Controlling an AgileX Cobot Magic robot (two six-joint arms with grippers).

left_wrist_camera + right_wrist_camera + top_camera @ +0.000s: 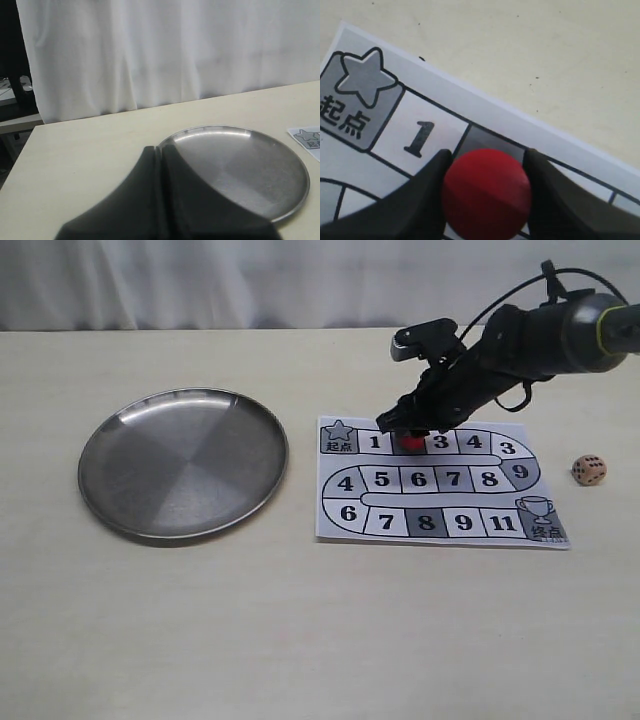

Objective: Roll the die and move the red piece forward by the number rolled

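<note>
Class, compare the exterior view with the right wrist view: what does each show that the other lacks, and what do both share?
Only the exterior view shows the plate, the die lying off the board, and the squares up to 11. Only the right wrist view shows the fingers touching both sides of the red piece, over a dark square. Both show the right gripper, the red piece, the star square and square 1.
</note>
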